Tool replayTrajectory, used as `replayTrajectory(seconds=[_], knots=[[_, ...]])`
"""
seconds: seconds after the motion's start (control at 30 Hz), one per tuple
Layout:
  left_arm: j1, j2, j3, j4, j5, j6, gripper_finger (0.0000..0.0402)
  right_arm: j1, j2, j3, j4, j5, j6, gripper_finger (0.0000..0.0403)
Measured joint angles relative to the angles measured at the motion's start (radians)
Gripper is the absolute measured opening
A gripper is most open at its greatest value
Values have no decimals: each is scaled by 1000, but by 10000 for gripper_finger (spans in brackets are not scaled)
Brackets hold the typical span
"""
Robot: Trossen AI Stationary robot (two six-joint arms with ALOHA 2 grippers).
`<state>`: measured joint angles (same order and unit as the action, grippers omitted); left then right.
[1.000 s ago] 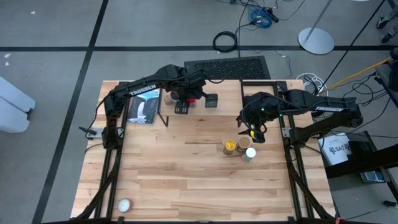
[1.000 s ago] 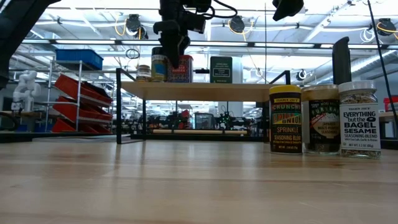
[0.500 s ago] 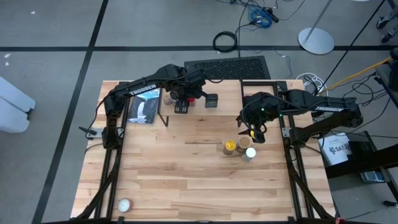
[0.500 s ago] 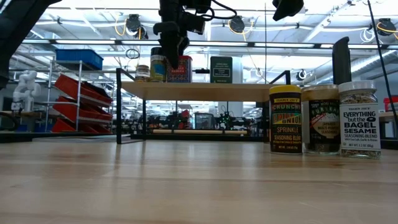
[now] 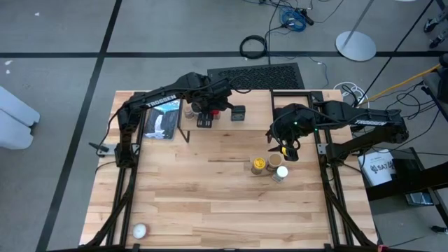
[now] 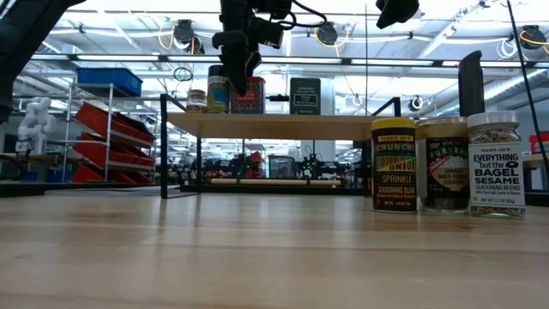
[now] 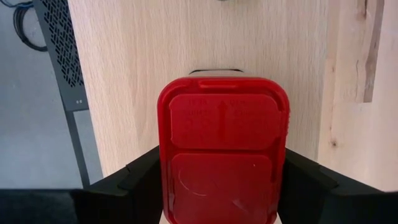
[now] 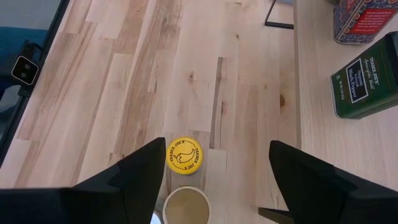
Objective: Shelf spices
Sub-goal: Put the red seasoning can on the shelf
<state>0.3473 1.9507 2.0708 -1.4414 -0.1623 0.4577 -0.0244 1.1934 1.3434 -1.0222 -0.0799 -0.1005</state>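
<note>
On the shelf (image 6: pixel 274 125) at the table's 12 o'clock edge, nothing has shifted since a second ago: both arms and every container sit exactly as they did. The left gripper (image 5: pixel 212 110) is clamped on the red tin (image 7: pixel 222 149), a finger pressed to each side, the tin resting on the plank between a small jar (image 6: pixel 197 100) toward 9 o'clock and the dark square tin (image 6: pixel 304 95) toward 3 o'clock. The right gripper (image 5: pixel 285 148) hangs released, fingers spread, above the three jars on the table (image 5: pixel 210 203): yellow-lidded (image 8: pixel 184 155), tan-lidded (image 8: pixel 186 206) and white-lidded (image 6: pixel 496 163), touching in a cluster toward 3 o'clock. The plank is bare from the square tin to its 3 o'clock end. The table toward 6 o'clock is open, save a white ball (image 5: pixel 139 230) near the 7 o'clock corner. A flat package (image 5: pixel 163 118) lies at 10 o'clock.
</note>
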Motion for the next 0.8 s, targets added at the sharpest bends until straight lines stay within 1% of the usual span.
replayTrajectory(seconds=[0.73,0.8], knots=[[1,0,0,-6,14,0,245,0,0,0,0,-4,3,274],[1,0,0,-7,15,0,249,0,0,0,0,-4,3,274]])
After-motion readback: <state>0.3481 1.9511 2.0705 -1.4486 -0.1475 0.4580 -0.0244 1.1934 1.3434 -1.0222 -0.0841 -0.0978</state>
